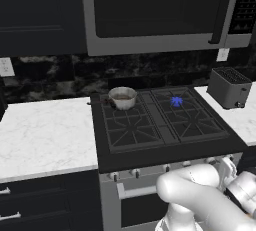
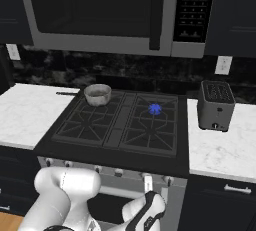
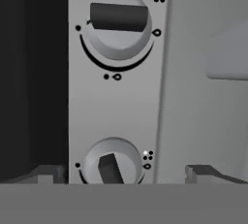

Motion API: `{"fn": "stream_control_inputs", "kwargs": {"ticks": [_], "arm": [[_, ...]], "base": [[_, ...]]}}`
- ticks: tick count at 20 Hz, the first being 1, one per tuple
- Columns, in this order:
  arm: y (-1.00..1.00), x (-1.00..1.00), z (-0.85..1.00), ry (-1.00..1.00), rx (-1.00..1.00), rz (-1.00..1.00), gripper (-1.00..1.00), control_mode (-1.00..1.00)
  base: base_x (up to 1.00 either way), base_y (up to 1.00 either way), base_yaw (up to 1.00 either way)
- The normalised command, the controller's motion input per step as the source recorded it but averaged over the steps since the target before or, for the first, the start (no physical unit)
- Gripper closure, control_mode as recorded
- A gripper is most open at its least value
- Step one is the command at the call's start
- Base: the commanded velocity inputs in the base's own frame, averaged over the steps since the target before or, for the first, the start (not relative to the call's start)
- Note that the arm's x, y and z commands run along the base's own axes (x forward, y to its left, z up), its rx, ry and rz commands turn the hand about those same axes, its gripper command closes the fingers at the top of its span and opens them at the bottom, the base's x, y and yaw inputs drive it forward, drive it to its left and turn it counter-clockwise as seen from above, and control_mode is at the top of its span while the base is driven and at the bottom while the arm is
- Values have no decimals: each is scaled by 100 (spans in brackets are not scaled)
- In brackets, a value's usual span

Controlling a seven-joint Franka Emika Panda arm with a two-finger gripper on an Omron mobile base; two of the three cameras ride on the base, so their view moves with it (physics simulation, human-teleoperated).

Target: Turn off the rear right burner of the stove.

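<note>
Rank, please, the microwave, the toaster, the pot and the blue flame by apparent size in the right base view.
1. Microwave, by far the largest.
2. Toaster.
3. Pot, somewhat smaller than the toaster; it sits at a similar depth, so this seems fair.
4. Blue flame on the rear right burner, the smallest.

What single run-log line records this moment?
rear right burner: blue flame lit | gripper: open, facing silver stove knobs | small steel pot: rear left grate

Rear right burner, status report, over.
Gripper open, fingertips straddling the lower knob on the stove front. Rear right burner still lit, blue flame. Pot on the rear left grate, nothing blocking the knobs.
</note>
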Motion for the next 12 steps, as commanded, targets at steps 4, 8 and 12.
{"fn": "stream_control_inputs", "kwargs": {"ticks": [4, 8, 12], "arm": [[0, 2, 0, -9, 0, 0, -100, -100], [0, 17, 0, 0, 0, 0, -100, -100], [7, 27, 6, 0, 0, 0, -100, -100]], "base": [[0, 0, 0], [0, 0, 0], [0, 0, 0]]}}
